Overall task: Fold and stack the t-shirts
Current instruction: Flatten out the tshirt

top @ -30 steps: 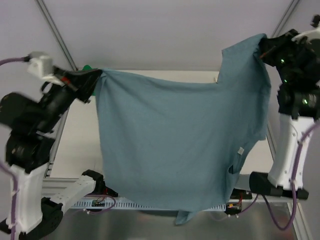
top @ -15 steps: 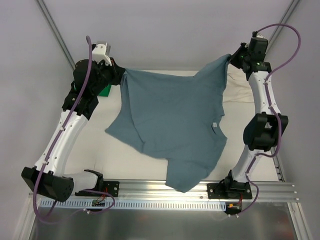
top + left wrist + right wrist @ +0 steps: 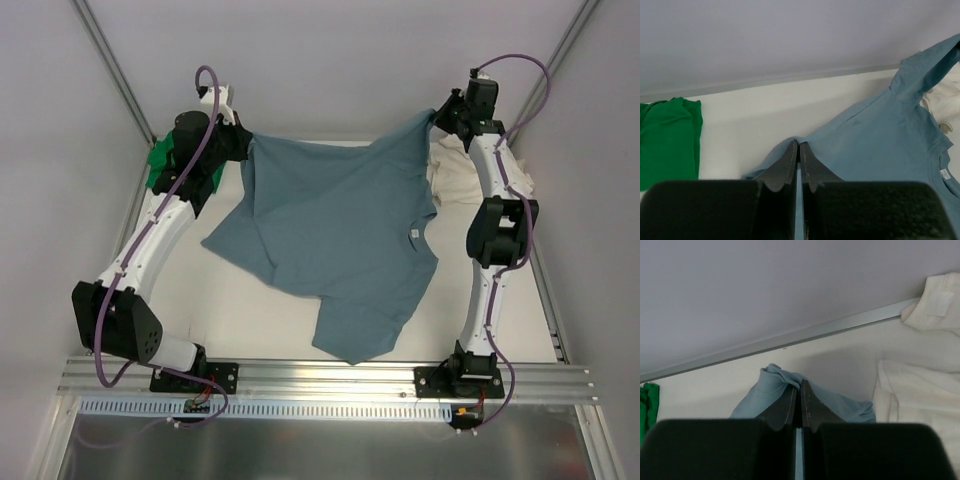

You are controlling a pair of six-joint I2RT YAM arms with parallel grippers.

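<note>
The dusty blue-grey cloth t-shirt (image 3: 335, 240) hangs from both grippers over the middle of the white table (image 3: 250, 325). Its small white neck tag (image 3: 411, 233) shows toward the right, and a rumpled end trails toward the near edge. Its two far corners are both held. The left fingers (image 3: 799, 151) are pinched tight on the cloth at the far left, and the right fingers (image 3: 797, 390) are clamped on a bunched bit of the same shirt at the far right, so the far edge is stretched between them. Beyond the left arm, at the far left of the table, sits the bright green cloth t-shirt (image 3: 667, 142); it looks fairly flat, though I cannot tell whether it is folded. The cream-white cloth t-shirt (image 3: 920, 405) is heaped loosely at the far right, just beside the right arm. To my eye the job is at an early stage: the blue one is only being laid out, with creases and no fold in it, and nothing is stacked. All the folding and piling seems left to do.
</note>
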